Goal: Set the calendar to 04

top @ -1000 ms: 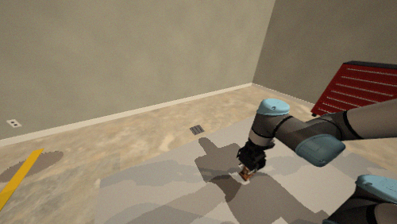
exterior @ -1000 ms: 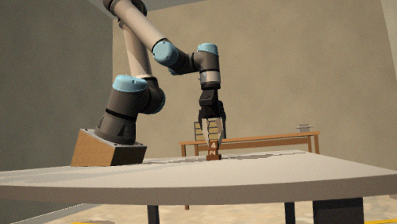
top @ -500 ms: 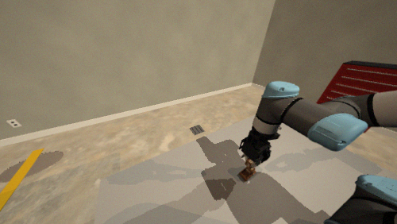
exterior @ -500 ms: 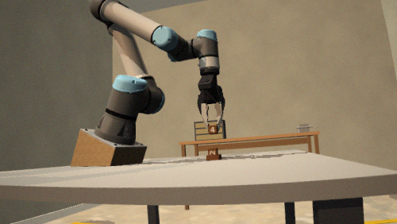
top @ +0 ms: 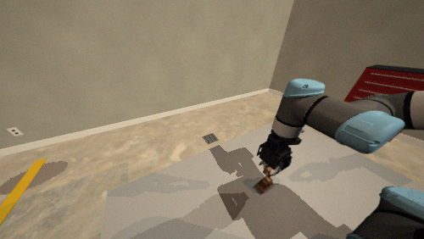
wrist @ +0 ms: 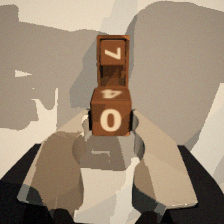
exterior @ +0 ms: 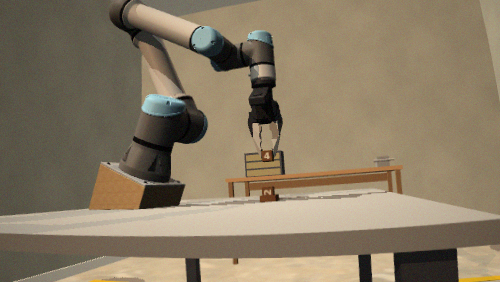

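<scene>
So I've got one cube [top: 267, 170] [exterior: 267, 156] [wrist: 111, 119] pinched between the fingertips of my gripper [top: 271, 169] [exterior: 267, 150] [wrist: 111, 110], and it's hanging in the air above the tray [top: 263, 186] [exterior: 269, 198] [wrist: 113, 75], well apart from it. On the exterior cam the held cube shows a 4, looking upright from there. The wrist cam gives me a big 0 on the face toward the lens, plus that 4 on the side next to it, foreshortened.

The other cube [exterior: 268, 191] [wrist: 113, 52] is sitting in the tray, at the far end in my wrist view. It's got a 7 on top, lying sideways in that view, and the exterior cam shows a 2 on its side, also turned sideways. The rest of the tray, the part nearer the held cube in the wrist view, is a bare dark slot. Tray's on the big pale table [top: 148, 212] [exterior: 300, 220], in the arm's shadow.

The arm [top: 328, 114] [exterior: 160, 60] reaches over from its wooden block [exterior: 117, 187], with the gripper pointing down. So no 04 across the tray yet: one cube's in, one's in my fingers. Can't make out the month's name on any cam, so I can't tell which side has it.
</scene>
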You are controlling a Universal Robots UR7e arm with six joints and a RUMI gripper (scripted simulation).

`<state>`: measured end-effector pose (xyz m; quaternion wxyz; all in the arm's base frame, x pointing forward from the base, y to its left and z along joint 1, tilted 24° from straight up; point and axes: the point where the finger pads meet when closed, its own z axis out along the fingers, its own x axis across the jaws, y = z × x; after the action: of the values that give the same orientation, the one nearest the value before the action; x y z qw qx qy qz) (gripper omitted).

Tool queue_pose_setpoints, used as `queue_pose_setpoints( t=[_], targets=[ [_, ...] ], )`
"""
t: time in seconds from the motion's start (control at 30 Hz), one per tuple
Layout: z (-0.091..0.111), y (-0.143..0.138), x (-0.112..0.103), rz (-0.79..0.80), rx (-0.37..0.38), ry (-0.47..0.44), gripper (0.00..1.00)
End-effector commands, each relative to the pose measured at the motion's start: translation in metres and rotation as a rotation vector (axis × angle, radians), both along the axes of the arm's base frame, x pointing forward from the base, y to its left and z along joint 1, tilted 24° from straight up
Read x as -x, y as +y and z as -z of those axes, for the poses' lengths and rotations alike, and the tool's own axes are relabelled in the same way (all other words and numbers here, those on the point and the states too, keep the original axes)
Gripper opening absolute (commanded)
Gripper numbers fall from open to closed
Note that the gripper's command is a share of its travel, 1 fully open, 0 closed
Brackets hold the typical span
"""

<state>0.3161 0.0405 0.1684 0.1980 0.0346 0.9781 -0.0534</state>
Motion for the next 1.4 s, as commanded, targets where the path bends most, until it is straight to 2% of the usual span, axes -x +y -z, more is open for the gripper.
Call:
queue_pose_setpoints(
  t=[0.0,0.87,1.37],
  targets=[
    [-0.0006,0.0,-0.0001,0.0,0.0,-0.001,0.1],
    [-0.0008,-0.0011,-0.0009,-0.036,0.015,0.004,0.1],
    [-0.0016,-0.0046,-0.0036,-0.152,0.063,0.022,0.1]
  ],
)
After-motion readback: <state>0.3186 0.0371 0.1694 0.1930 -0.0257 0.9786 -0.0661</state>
